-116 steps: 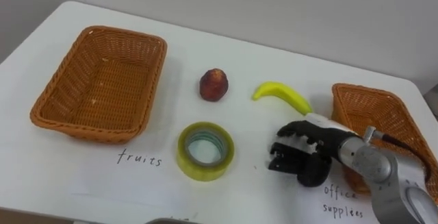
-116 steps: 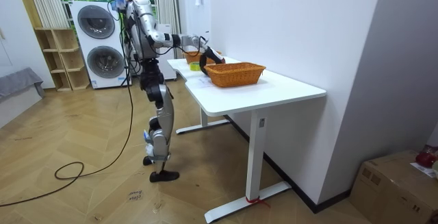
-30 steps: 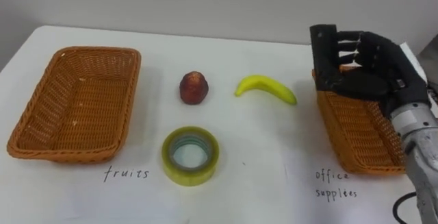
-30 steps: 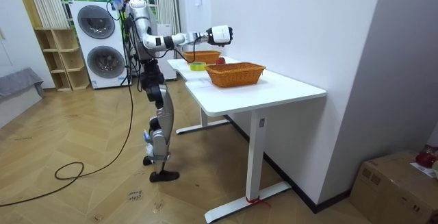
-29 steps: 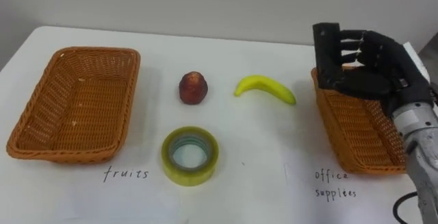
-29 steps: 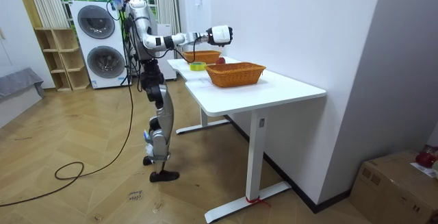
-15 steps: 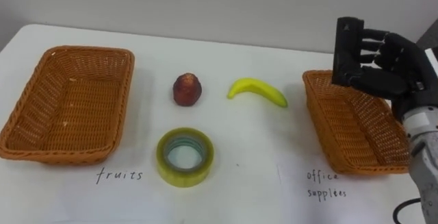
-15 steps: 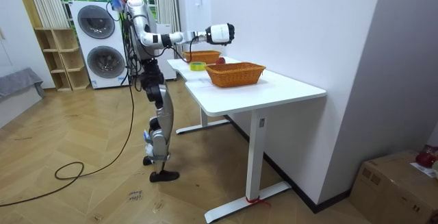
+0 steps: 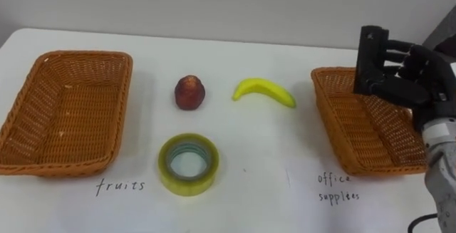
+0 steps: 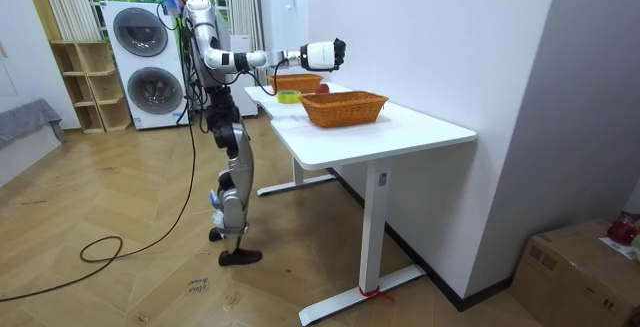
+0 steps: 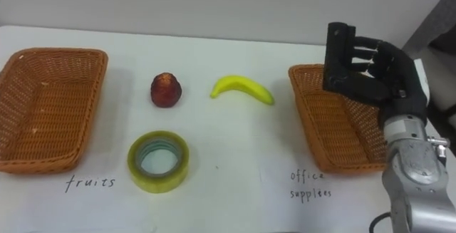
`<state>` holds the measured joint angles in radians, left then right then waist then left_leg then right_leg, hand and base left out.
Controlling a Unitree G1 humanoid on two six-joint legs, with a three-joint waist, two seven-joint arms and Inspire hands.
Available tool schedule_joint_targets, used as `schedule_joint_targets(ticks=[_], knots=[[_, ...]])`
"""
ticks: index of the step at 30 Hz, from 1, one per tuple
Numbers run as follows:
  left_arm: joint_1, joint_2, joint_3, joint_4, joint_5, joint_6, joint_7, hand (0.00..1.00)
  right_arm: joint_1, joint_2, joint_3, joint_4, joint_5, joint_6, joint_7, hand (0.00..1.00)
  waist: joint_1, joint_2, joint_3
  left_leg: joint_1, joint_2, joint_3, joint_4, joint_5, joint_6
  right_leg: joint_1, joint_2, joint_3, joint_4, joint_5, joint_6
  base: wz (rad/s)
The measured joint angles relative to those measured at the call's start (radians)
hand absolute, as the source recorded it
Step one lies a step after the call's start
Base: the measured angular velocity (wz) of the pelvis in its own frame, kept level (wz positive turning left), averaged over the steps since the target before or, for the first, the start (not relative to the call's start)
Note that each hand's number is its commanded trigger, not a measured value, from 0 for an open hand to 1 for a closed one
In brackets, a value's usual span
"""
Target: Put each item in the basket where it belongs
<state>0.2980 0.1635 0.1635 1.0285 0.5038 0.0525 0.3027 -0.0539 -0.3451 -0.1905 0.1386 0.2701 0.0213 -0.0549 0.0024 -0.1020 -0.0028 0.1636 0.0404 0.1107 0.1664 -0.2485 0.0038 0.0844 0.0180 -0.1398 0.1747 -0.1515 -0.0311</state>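
Quick look: the robot's black right hand hangs above the orange wicker basket at 3 o'clock, fingers bent around a black object. The other three items sit loose on the white tabletop, so nothing's sorted yet. The yellowish see-through tape roll lies flat at 6 o'clock of the small red fruit. The curved yellow banana is at 3 o'clock of that fruit, and both are well apart from the orange wicker basket at 9 o'clock. My guess on handling: the tape is light and stiff, but its glossy side looks slick, so I'd pinch across the ring wall with the thumb down the core hole. The banana's soft and bruises easily, so wrap gently around the fat middle, not the tips. The red fruit looks firm but might roll, so come from the top and cup it.
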Motion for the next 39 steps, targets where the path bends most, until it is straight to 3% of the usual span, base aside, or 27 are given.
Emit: schedule_joint_targets(ticks=[6, 9, 29, 39], knots=[[0.0, 0.0, 0.0, 0.0, 0.0, 0.0, 0.001, 0.0, 0.001, 0.0, 0.0, 0.012, -0.001, 0.0, -0.007, 1.0, -0.003, 0.004, -0.0021, -0.003, 0.0, 0.003, 0.0, 0.0, 0.0, -0.005, 0.001, 0.0, 0.0, 0.0, 0.0, 0.0], [0.005, 0.0, -0.001, -0.015, 0.0, 0.005, 0.0, 0.0, 0.013, 0.0, 0.0, 0.013, 0.0, 0.0, -0.013, 1.0, -0.002, 0.009, -0.0102, -0.005, 0.0, 0.002, 0.001, 0.0, 0.0, -0.012, 0.0, -0.002, 0.004, 0.0, -0.001, 0.0], [0.017, -0.001, 0.0, -0.058, 0.003, 0.013, -0.048, 0.0, 0.092, 0.0, -0.004, 0.064, -0.12, 0.003, 0.004, 1.0, -0.012, 0.016, -0.0049, -0.004, 0.001, 0.022, -0.002, 0.0, 0.0, -0.019, 0.0, 0.004, 0.011, -0.001, 0.0, -0.03], [0.012, 0.0, 0.011, -0.06, 0.004, 0.013, -0.066, 0.0, 0.092, 0.0, -0.005, 0.064, -0.212, 0.003, 0.014, 1.0, -0.011, 0.003, 0.0011, 0.0, 0.001, 0.024, -0.002, 0.0, 0.0, -0.019, 0.001, 0.008, 0.009, -0.001, 0.0, 0.0]])
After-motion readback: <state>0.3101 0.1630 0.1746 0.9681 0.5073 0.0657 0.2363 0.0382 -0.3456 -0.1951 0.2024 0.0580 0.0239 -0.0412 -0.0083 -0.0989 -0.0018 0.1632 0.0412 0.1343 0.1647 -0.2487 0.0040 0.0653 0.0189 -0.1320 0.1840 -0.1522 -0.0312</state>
